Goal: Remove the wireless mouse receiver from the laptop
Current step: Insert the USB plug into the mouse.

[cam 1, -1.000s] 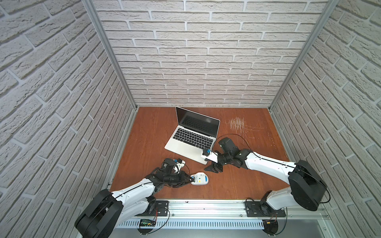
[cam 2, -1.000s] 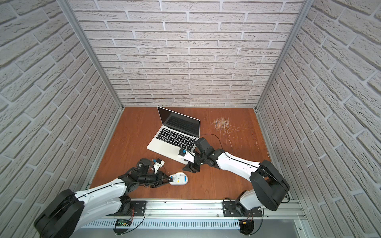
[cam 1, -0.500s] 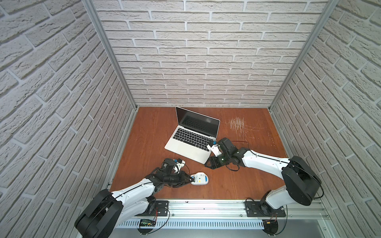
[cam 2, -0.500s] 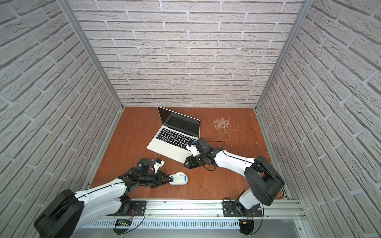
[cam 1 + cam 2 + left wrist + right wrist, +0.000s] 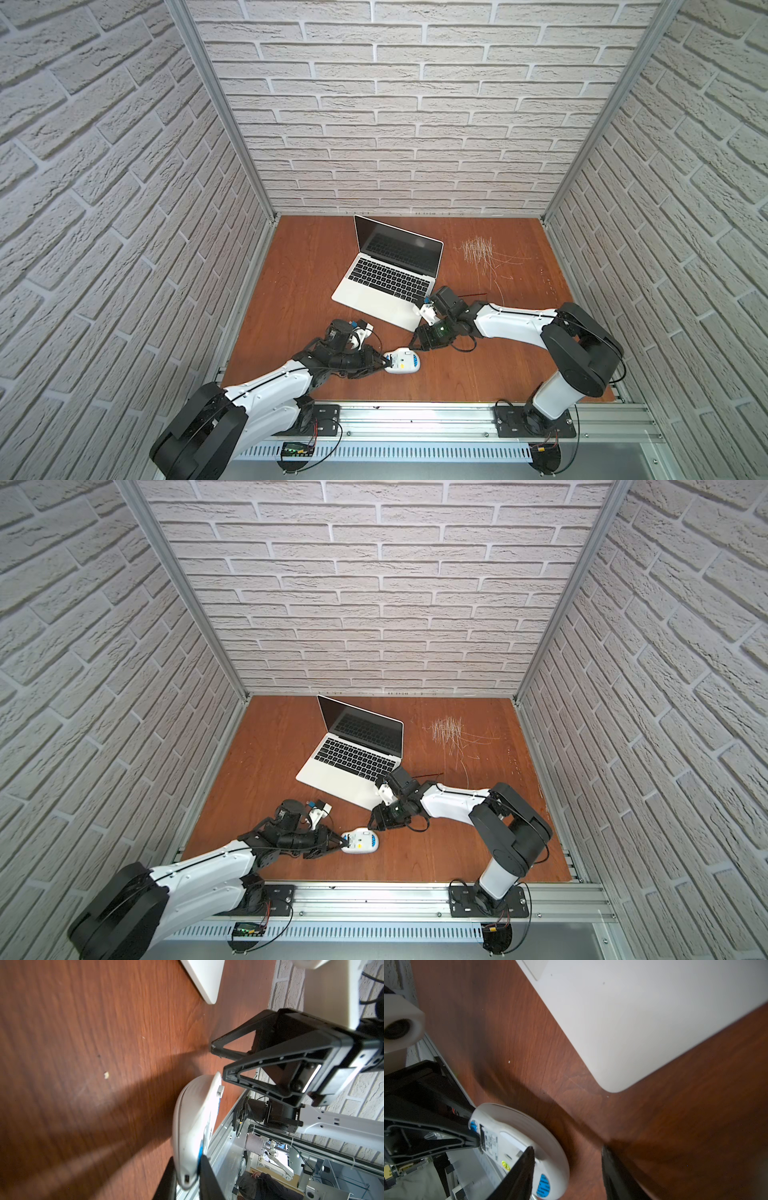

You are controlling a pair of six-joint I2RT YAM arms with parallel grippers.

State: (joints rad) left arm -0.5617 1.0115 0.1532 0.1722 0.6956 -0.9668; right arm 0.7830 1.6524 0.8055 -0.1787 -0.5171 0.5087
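The right gripper (image 5: pixel 412 345) has swung off the near right corner of the laptop (image 5: pixel 386 286) and dropped toward the mouse (image 5: pixel 402 360). The left gripper (image 5: pixel 384 364), mouse and laptop lie as before.

Close to the near edge of the tabletop (image 5: pixel 299 266), the left gripper is clenched on one end of the mouse. The mouse lies underside up, lengthwise along that edge. Right over its free end the right gripper hangs released, with the mouse's rim and bare wood showing between its jaws and nothing visibly held.

The receiver (image 5: pixel 219 1091) is too small to find in the top views. In the left wrist view a pale stub, which I take for it, stands proud of the mouse's underside near the free end. Its long axis seems to follow the mouse's length, but I cannot tell which end leads.

Farther back, the laptop sits open mid-tabletop. An off-centre pinch could flick the stub away, or twist the mouse out of its end-on hold.
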